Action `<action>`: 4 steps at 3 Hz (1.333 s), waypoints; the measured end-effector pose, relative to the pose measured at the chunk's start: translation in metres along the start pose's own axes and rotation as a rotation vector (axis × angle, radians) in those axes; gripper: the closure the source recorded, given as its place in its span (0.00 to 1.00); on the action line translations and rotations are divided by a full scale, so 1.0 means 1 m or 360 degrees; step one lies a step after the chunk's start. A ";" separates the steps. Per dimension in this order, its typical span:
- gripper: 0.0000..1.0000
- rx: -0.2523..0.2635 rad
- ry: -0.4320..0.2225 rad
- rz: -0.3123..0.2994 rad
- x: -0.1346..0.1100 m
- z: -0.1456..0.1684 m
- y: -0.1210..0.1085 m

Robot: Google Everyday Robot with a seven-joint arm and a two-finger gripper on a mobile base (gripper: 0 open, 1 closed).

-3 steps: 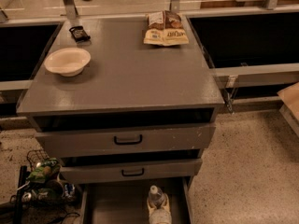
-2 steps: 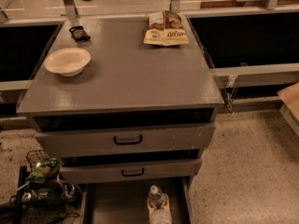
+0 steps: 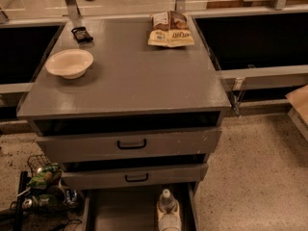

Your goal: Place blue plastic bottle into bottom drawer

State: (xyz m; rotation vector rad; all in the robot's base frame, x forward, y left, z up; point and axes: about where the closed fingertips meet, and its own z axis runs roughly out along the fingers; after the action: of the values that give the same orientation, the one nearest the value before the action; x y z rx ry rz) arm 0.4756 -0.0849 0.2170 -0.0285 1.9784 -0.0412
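Blue plastic bottle (image 3: 168,208): in bottom drawer (image 3: 120,211), right side. Gripper: out of view, jaws unknown. Risk: tips if drawer jolted.

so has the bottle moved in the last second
No. The bottle lies in the same spot as before, by the right wall of the bottom drawer. The gripper is not in view.

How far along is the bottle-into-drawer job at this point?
Looks mostly done: the bottom drawer is open and the blue plastic bottle sits inside it, toward its right side. In hand: cannot tell, as the gripper is not in view. Left: at most letting go and withdrawing.
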 end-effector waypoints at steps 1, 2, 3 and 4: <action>1.00 0.0093 0.0047 0.0224 -0.003 0.002 -0.029; 1.00 0.0089 0.0045 0.0226 -0.004 0.001 -0.028; 1.00 0.0081 0.0043 0.0229 -0.008 -0.001 -0.025; 1.00 0.0034 0.0038 0.0228 -0.035 -0.020 -0.013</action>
State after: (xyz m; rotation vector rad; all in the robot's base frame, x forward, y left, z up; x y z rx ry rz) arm 0.4713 -0.0959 0.2578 0.1278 1.9985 0.0307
